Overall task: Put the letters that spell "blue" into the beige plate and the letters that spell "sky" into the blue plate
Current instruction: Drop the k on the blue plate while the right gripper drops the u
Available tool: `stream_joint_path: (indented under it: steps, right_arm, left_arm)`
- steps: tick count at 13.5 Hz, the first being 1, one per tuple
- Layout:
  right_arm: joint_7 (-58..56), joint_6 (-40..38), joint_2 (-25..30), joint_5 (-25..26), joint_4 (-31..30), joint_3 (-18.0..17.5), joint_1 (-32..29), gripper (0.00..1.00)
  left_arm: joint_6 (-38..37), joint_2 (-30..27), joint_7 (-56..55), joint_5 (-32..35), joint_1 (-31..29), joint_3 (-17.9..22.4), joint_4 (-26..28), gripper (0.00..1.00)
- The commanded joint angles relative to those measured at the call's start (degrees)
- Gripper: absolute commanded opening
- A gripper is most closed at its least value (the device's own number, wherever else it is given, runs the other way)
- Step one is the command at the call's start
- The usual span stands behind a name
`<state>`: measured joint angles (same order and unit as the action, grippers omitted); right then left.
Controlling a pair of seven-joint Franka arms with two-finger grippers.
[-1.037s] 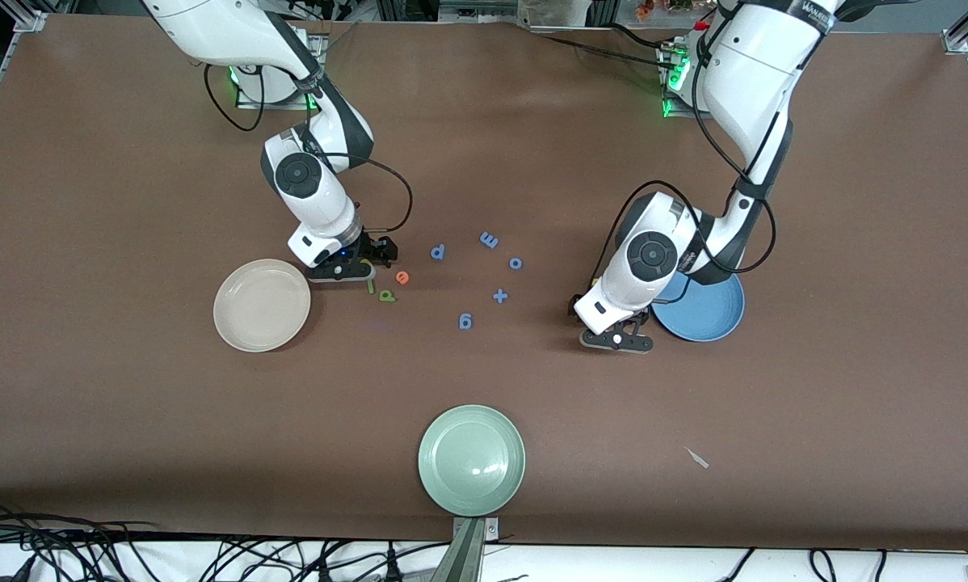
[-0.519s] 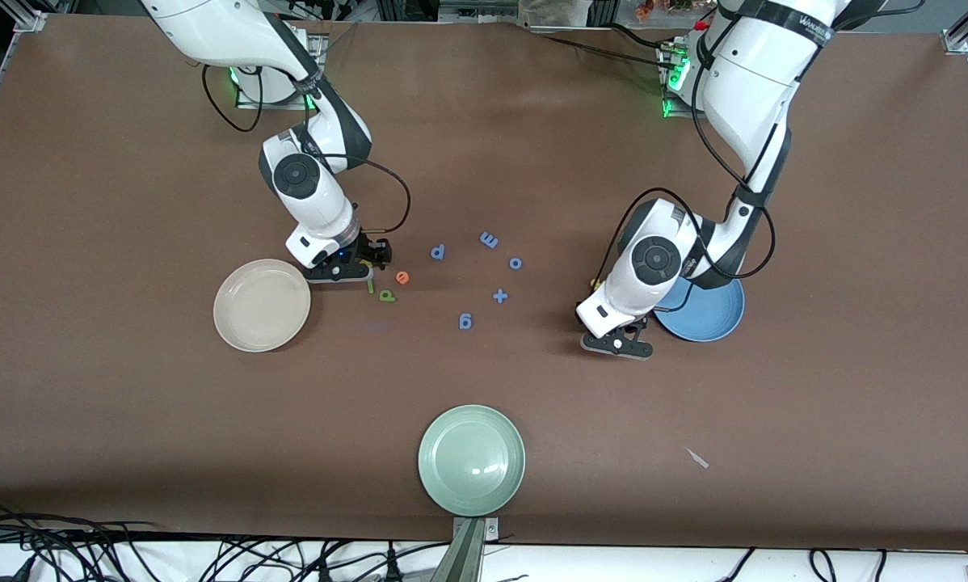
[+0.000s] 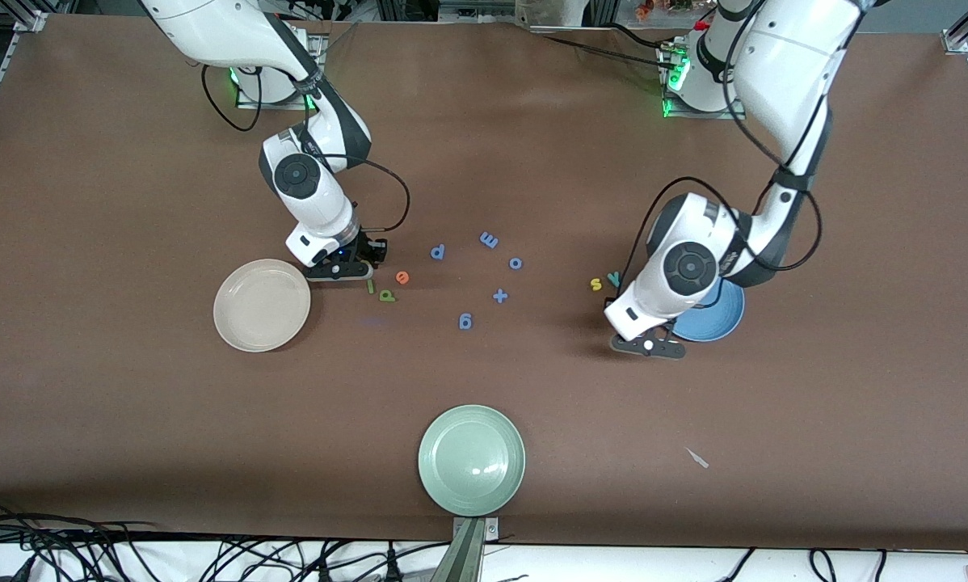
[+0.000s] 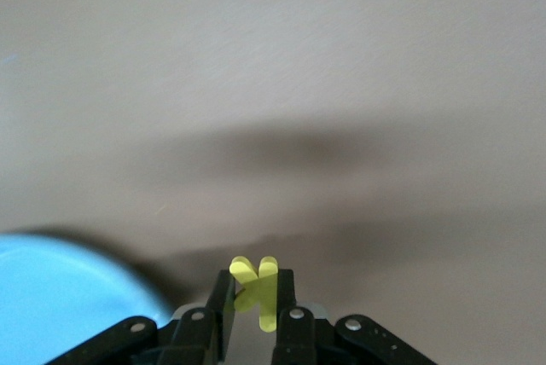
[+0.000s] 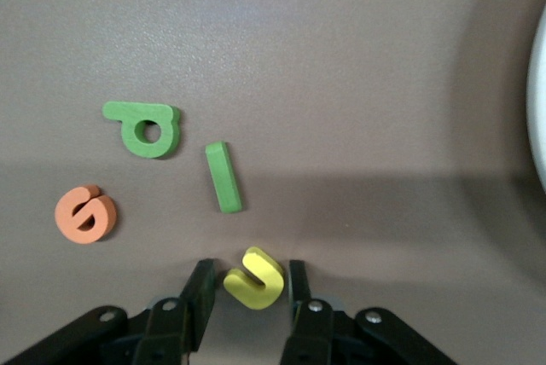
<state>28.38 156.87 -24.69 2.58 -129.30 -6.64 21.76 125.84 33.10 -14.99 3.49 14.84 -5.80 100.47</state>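
You have a brown surface [image 3: 128, 420] carrying 3 plates. The pale green plate [image 3: 471, 459] sits nearest the front camera, midway along the surface. The beige plate [image 3: 262, 305] lies toward the right arm's end and holds no letters. The blue plate [image 3: 714, 319] lies toward the left arm's end, partly hidden under the left arm, and what shows of it holds no letters.

Your right end effector [image 5: 247, 295] is down at the surface just beside the beige plate; its fingers stand apart on either side of the yellow u [image 5: 254, 277], not yet pressed against it. Your left end effector [image 4: 253, 307] is over the surface at the blue plate's rim, clamped on the yellow k [image 4: 256, 288].

Near the right end effector lie the light green l [image 5: 223, 176], the olive-green b [image 5: 147, 128] and the orange e [image 5: 85, 214], all flat on the surface and apart from one another. The yellow s [image 3: 596, 284] and teal-green y [image 3: 613, 279] lie side by side beside the left arm. 5 blue letters [image 3: 489, 239] are scattered between the 2 arms.
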Motion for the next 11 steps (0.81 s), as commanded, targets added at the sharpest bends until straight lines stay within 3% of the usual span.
stream_joint_path:
  steps: [1, 3, 4, 5, 9, 11]
  right_arm:
    - [0.1, 0.6, 0.0, 0.9, -0.7, 0.0, -0.3, 0.27]
    - [-1.2, 0.2, 1.1, 0.9, -0.5, 0.4, -0.5, 0.24]
    - [-2.7, -1.6, 2.4, 0.9, -0.3, 1.5, -0.6, 0.24]
    - [-4.5, -4.8, 3.8, 0.9, 0.2, 2.0, -0.7, 0.24]
    - [-17.1, -11.8, 6.7, 0.9, 3.2, 5.1, -3.2, 0.24]
    - [-25.3, -13.3, 6.7, 0.9, 4.8, 7.2, -4.6, 0.25]
  left_arm:
    - [-8.3, -2.5, 1.9, 1.4, -1.7, 0.2, 0.9, 0.03]
    - [-11.2, -2.1, 3.9, 1.4, -4.0, 0.4, 1.3, 0.07]
    - [-11.7, -1.9, 5.3, 1.4, -4.8, 0.4, 1.3, 0.35]
    - [-11.8, -1.8, 5.4, 1.4, -5.5, 0.4, 1.4, 0.99]
    - [-11.8, -1.8, -0.5, 0.4, -4.5, -0.6, 1.3, 1.00]
    - [-11.2, -1.7, -9.0, 0.3, -4.0, -3.9, 1.2, 1.00]
